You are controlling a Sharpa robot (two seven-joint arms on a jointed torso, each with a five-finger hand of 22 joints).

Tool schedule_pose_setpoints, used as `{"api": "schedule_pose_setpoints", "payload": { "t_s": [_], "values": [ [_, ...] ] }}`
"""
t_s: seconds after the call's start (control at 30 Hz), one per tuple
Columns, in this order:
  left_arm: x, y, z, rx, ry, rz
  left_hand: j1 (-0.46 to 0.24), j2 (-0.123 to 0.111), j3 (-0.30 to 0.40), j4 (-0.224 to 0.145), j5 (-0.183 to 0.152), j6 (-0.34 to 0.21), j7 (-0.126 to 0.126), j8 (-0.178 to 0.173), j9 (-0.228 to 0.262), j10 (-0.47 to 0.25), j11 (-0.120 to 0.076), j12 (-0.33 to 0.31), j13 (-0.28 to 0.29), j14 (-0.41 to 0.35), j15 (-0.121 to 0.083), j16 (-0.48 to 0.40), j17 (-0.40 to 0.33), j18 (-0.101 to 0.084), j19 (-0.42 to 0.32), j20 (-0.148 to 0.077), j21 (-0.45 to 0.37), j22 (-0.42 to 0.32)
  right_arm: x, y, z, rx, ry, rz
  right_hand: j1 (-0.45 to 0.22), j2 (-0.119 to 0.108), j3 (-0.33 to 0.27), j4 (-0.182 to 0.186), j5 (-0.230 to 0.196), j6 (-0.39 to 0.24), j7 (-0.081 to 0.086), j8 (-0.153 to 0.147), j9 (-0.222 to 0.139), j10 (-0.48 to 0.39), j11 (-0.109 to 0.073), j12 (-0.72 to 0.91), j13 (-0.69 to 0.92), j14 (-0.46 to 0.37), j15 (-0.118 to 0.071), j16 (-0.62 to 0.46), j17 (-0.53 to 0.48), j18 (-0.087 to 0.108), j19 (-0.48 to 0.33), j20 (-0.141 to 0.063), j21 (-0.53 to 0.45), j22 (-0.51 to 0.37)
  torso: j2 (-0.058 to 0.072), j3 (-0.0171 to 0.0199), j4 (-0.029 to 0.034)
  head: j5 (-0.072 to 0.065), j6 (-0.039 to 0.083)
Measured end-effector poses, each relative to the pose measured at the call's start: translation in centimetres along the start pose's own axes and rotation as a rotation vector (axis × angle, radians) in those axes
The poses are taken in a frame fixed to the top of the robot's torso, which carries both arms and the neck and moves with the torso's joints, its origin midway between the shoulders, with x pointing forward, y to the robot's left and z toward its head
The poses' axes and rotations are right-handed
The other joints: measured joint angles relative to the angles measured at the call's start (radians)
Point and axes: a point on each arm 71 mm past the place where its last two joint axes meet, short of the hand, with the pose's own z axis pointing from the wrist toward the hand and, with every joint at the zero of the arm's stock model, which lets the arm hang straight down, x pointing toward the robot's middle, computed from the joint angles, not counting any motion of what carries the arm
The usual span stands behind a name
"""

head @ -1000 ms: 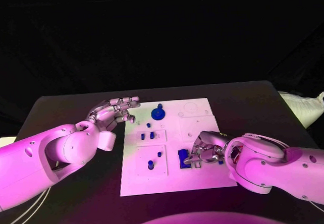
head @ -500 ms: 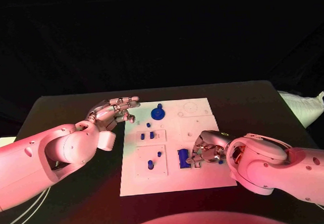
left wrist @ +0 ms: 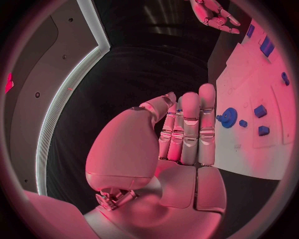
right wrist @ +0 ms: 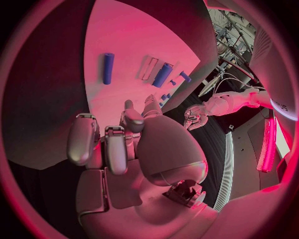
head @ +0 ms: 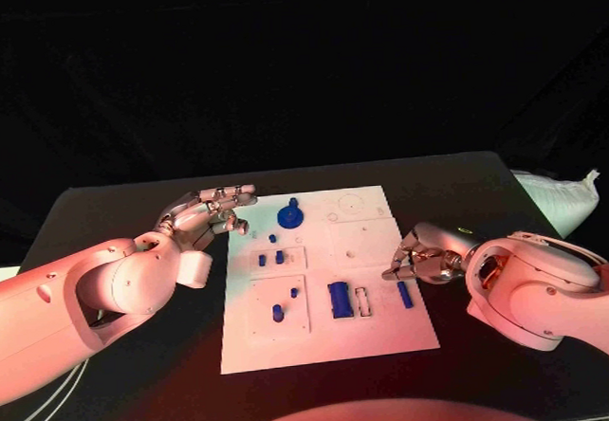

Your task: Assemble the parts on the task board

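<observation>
**Loose blue bar sits right under the right hand**

Nearest thing that matters: the slim blue bar [head: 405, 294] lies flat on the task board [head: 379, 335], long axis running near-to-far. The right hand [head: 419, 264] is just beyond it, fingers curled, holding nothing. The left hand [head: 209, 214] is well apart by the board's far left corner, fingers loosely apart, empty.

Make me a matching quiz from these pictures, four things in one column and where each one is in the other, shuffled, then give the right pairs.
Things:
1. blue gear
2. blue cylinder
3. left hand
4. white bag

Places:
A. beyond the table's far right edge
B. on the task board, just below the right hand
C. at the board's far left corner, over the table
D. on the board's far end

Pairs: 1-D, 2-B, 3-C, 4-A
</observation>
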Motion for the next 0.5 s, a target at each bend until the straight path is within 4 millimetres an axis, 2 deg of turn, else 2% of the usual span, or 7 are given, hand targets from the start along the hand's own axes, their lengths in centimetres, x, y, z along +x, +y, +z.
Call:
{"api": "schedule_pose_setpoints", "payload": {
  "t_s": [0.17, 0.37, 0.5],
  "values": [
    [0.1, 0.0, 0.0, -0.001, 0.002, -0.001, 0.0, 0.0, 0.0, 0.0, 0.0, 0.0, 0.0, 0.0, 0.0, 0.0, 0.0, 0.0, 0.0, 0.0, 0.0, 0.0, 0.0, 0.0, 0.0, 0.0, 0.0, 0.0, -0.5, -1.3, 0.0, 0.025, -0.017, -0.034, 0.006, 0.006, 0.003, -0.003, 0.011, 0.0, 0.0, 0.0, -0.004, 0.0, 0.0, 0.0, 0.0, 0.0, 0.0, 0.0, 0.0, 0.0, 0.003, 0.003, 0.0, 0.004, -0.001, 0.001, -0.0045, -0.009, 0.0],
    [0.1, 0.1, 0.0, -0.001, 0.003, -0.001, 0.0, 0.0, 0.0, 0.0, 0.0, 0.0, 0.0, 0.0, 0.0, 0.0, 0.0, 0.0, 0.0, 0.0, 0.0, 0.0, 0.0, 0.0, 0.0, 0.0, 0.0, 0.0, -0.4, -2.2, 0.1, 0.047, -0.006, -0.093, 0.006, 0.006, -0.003, 0.003, 0.011, 0.007, 0.0, -0.004, -0.008, -0.005, 0.006, -0.035, -0.02, 0.004, 0.004, 0.0, 0.0, 0.0, -0.002, 0.009, -0.006, -0.007, -0.001, 0.0014, -0.0045, -0.022, 0.0],
    [0.1, 0.1, 0.0, -0.003, 0.002, -0.002, 0.0, 0.0, 0.0, 0.0, 0.0, 0.0, 0.0, 0.0, 0.0, 0.0, 0.0, 0.0, 0.0, 0.0, 0.0, 0.0, 0.0, 0.0, 0.0, 0.0, 0.0, 0.0, 0.1, -2.6, 0.2, 0.06, 0.015, -0.132, 0.006, 0.006, -0.008, 0.008, 0.011, 0.017, 0.001, -0.004, -0.009, -0.005, 0.006, -0.035, -0.022, 0.004, 0.004, 0.0, 0.0, 0.0, -0.002, 0.009, -0.006, -0.009, -0.001, 0.0014, -0.004, -0.025, 0.0]
  ]
}}
